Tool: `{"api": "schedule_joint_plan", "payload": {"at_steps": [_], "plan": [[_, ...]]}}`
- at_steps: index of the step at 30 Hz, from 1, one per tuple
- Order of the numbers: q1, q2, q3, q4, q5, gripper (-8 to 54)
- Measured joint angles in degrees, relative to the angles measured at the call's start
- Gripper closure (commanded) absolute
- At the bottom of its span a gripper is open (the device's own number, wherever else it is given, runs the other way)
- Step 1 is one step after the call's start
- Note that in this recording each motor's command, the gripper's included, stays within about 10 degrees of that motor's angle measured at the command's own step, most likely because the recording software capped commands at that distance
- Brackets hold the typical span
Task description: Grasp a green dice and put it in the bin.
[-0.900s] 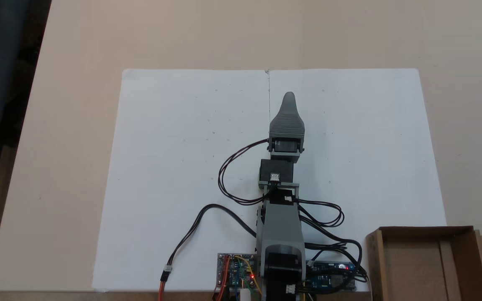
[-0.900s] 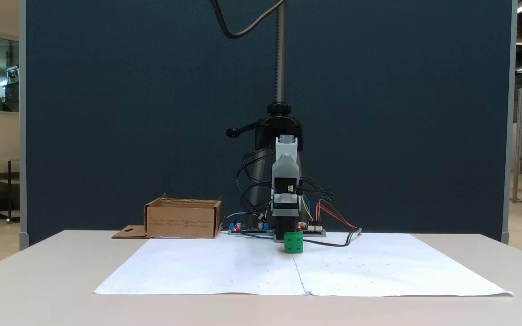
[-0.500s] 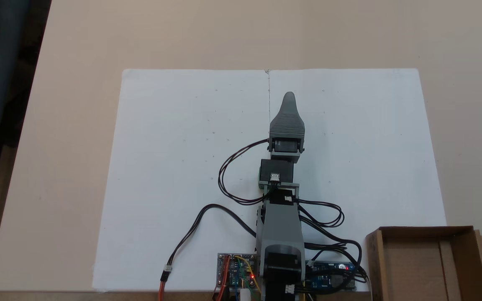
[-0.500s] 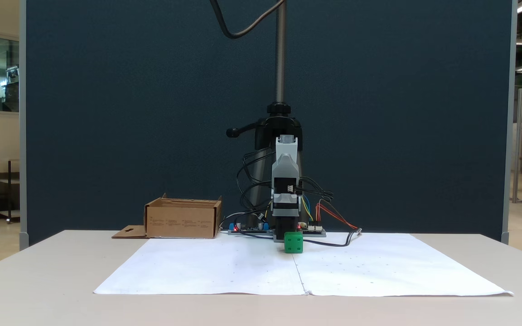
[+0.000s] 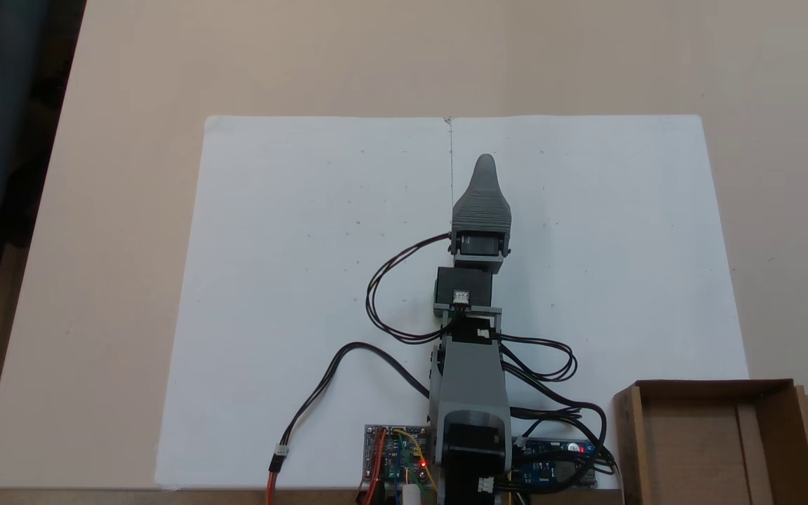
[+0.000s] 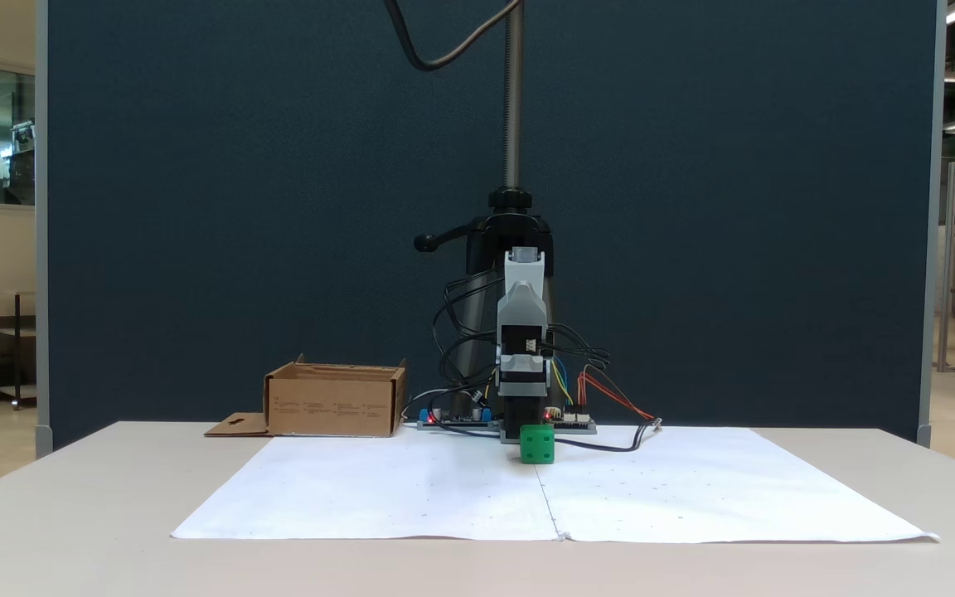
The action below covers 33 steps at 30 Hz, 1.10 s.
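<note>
Beige table [image 5: 130, 210] carries a large white paper sheet [image 5: 292, 245] made of two pieces joined at a centre seam. Shallow brown cardboard bin [image 5: 709, 438] with upright flaps and a hang-hole tab sits at the sheet's 5 o'clock corner in the top-down fixed view; in the front fixed view it is at 9 o'clock of the arm base [image 6: 335, 402]. Grey-and-black Koch arm [image 5: 470, 379] stretches from its base at 6 o'clock straight toward 12 o'clock, folded low over the paper. Grey ribbed gripper [image 5: 484, 165] points to 12 o'clock near the seam; only one jaw shows from above, so its spread can't be told. In the front fixed view the gripper [image 6: 527, 431] is in plain view above the cube. Small bright green dice [image 6: 537, 444] with rounded edges rests on the paper beneath the arm's wrist, behind the gripper's fingers; no contact. Circuit boards [image 5: 393, 456] flank the base.
</note>
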Motion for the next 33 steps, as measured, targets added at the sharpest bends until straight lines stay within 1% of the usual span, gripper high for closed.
{"api": "schedule_joint_plan", "payload": {"at_steps": [13, 23, 33], "plan": [[-0.8, 0.0, -0.3, 1.3, 0.0, 1.8], [-2.5, 0.0, -3.3, 19.4, 0.0, 1.3], [-2.1, 0.0, -18.4, 47.5, 0.0, 1.9]]}}
